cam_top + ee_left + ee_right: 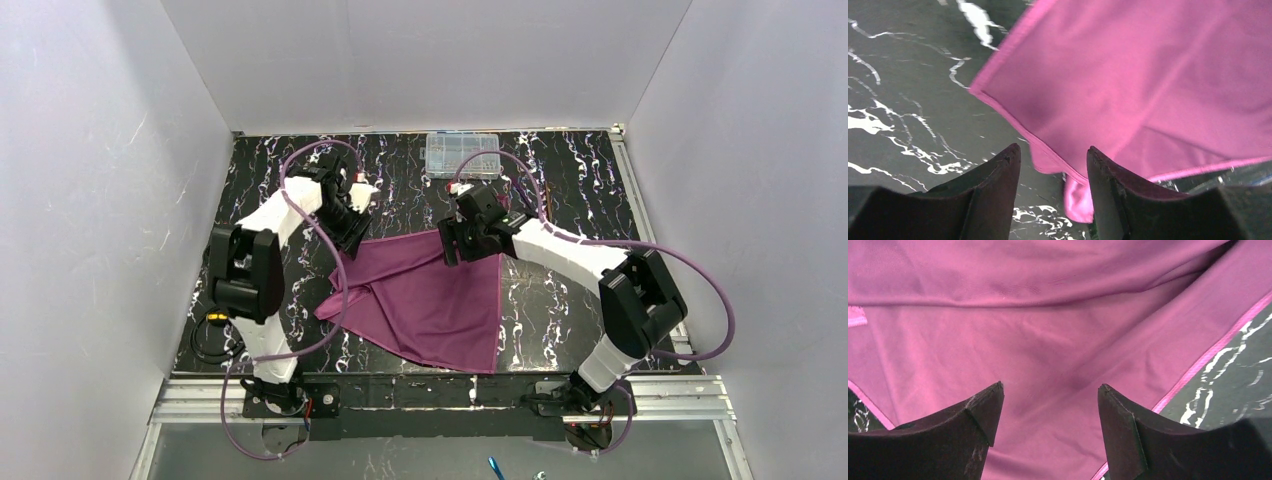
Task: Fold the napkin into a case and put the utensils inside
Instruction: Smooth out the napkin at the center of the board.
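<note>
Shows the folding step, judged early: no case formed, with the napkin (430,300) lying loose and creased on the table (570,180) between the two arms, flat along its right side and bunched into soft ridges toward its left. Places the left tool (1053,150) low over the napkin's far left corner, jaws apart, with a hemmed edge and a small turned-under flap of cloth sitting in the gap but not pinched. Places the right tool (1050,387) close above the far right part of the cloth, jaws wide apart and holding nothing, with the hem and bare table just to its right. Sets the left arm and the right arm reaching forward from the near edge, elbows raised and wrists angled down toward the far edge of the cloth, each bent inward from its own side. Calls next, most likely, for closing each tool on its own corner, then carrying the far edge toward the near one in step so as to lay a straight crease. Risks a skewed fold from a one-sided catch or from dragging the bunched left side along. Leaves the utensils untouched: they lie partly behind the right arm, just right of a clear box (461,154) at the far edge of the table, well apart from the cloth.
</note>
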